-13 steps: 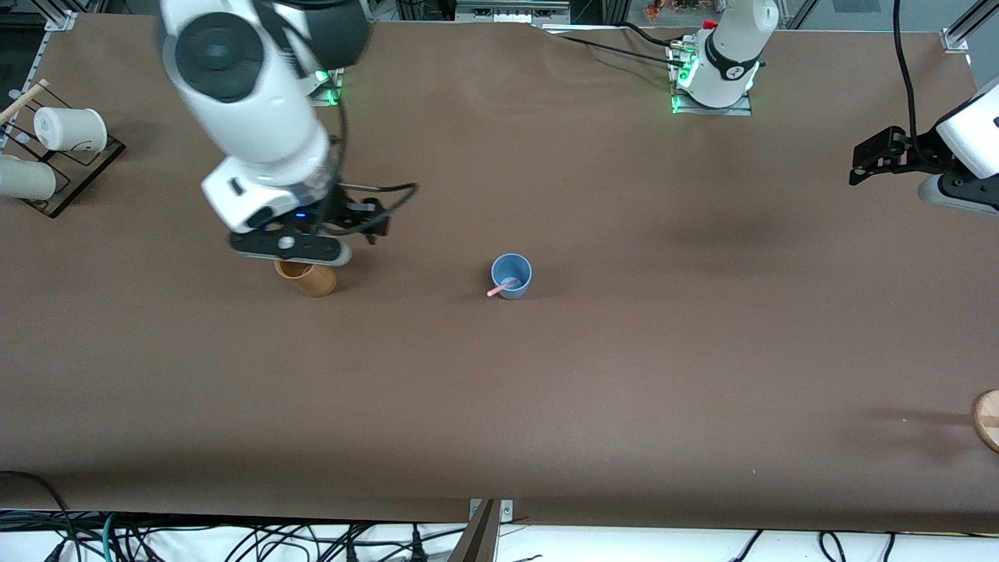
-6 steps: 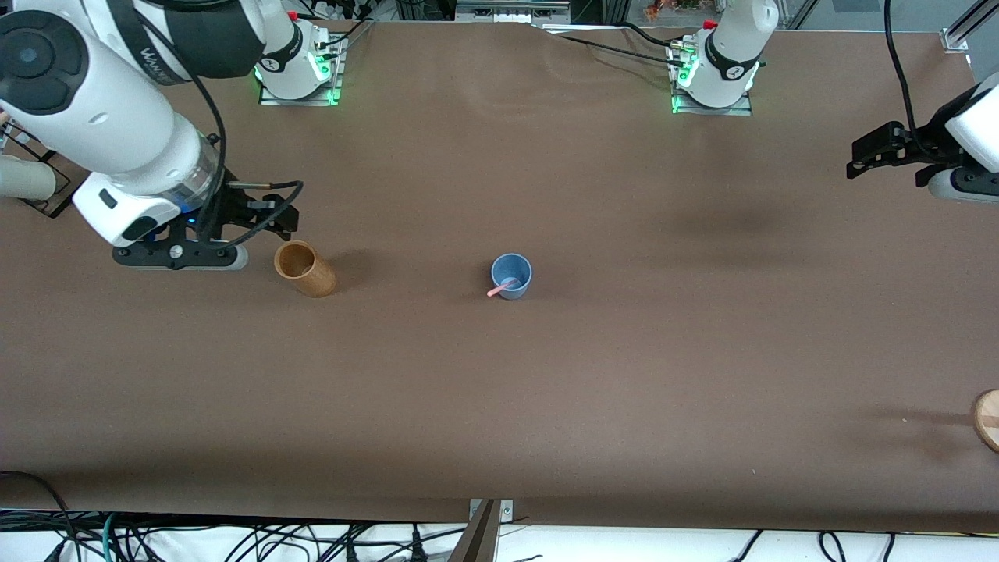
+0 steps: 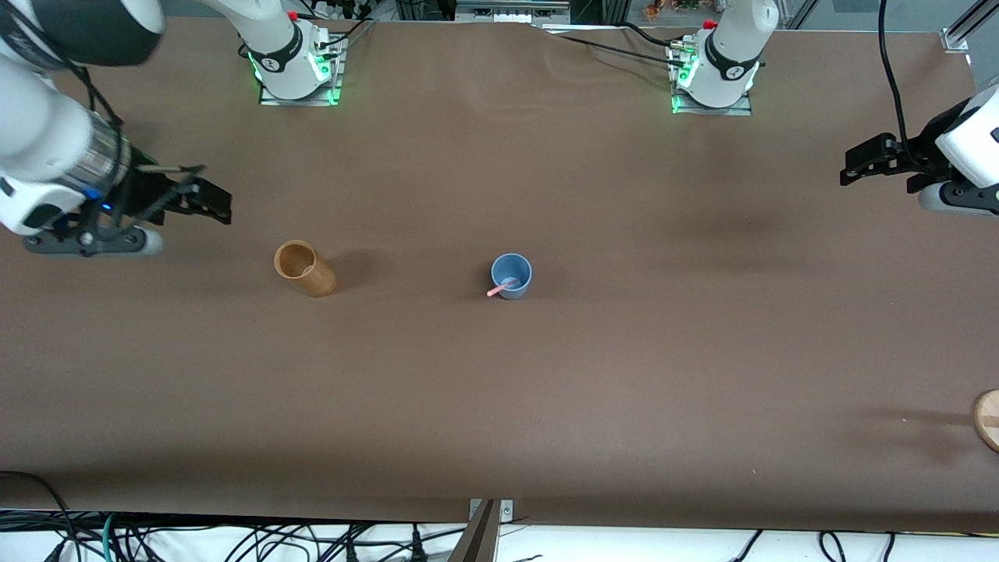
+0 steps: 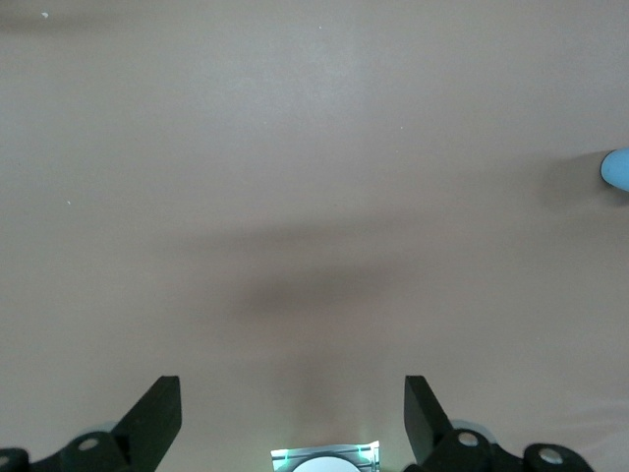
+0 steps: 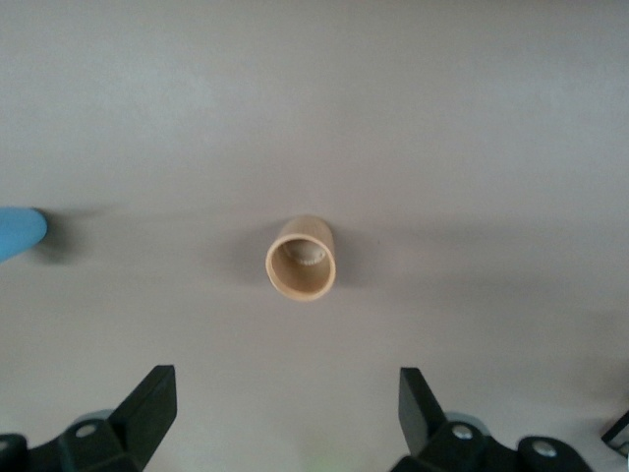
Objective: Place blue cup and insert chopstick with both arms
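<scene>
The blue cup (image 3: 511, 275) stands upright near the middle of the table. The pink chopstick (image 3: 498, 290) rests in it and leans over the rim toward the front camera. The cup's edge shows in the left wrist view (image 4: 617, 169) and the right wrist view (image 5: 18, 234). My right gripper (image 3: 212, 201) is open and empty, in the air at the right arm's end of the table, well apart from the cup; its fingers (image 5: 152, 398) are spread wide. My left gripper (image 3: 857, 162) is open and empty at the left arm's end; its fingers (image 4: 159, 408) are spread wide.
A tan wooden cylindrical holder (image 3: 304, 268) stands beside the cup toward the right arm's end, and shows in the right wrist view (image 5: 301, 259). A round wooden disc (image 3: 987, 419) lies at the table edge at the left arm's end, nearer the front camera.
My right arm has swung from over the tan holder out toward its own end of the table. My left gripper has shifted slightly. Cup and chopstick have not moved.
</scene>
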{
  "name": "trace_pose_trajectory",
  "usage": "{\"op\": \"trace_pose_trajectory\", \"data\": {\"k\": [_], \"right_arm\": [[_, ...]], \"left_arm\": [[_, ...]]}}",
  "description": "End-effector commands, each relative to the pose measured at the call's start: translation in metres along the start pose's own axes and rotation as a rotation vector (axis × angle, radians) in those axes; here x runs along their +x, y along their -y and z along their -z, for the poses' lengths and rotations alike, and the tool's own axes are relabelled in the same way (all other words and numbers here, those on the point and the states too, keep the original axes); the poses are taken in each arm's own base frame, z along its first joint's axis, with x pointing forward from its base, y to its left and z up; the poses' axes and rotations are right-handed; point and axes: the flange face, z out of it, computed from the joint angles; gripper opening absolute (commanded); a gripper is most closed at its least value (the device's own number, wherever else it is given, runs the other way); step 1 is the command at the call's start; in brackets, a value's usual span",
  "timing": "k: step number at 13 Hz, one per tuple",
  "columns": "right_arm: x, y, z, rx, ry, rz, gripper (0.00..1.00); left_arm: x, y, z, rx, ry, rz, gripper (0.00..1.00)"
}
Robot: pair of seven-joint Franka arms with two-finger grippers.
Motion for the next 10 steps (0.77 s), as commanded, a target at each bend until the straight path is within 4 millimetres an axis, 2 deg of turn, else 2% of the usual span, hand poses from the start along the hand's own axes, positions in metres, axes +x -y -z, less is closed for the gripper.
{"op": "trace_pose_trajectory", "data": {"k": [1, 3, 6, 10], "right_arm": [[-0.052, -0.011, 0.013, -0.003, -0.013, 0.028, 1.0], [-0.062, -0.015, 0.015, -0.003, -0.018, 0.026, 1.0], [-0.059, -0.017, 0.017, -0.022, -0.022, 0.024, 1.0], [-0.053, -0.008, 0.019, -0.069, -0.034, 0.025, 1.0]], "left_arm": [[0.001, 0.006, -0.003, -0.008, -0.004, 0.017, 1.0], [0.0, 0.006, -0.003, -0.007, -0.003, 0.016, 1.0], [0.001, 0.006, -0.003, -0.008, -0.004, 0.016, 1.0], [0.001, 0.005, -0.003, -0.008, -0.003, 0.013, 1.0]]}}
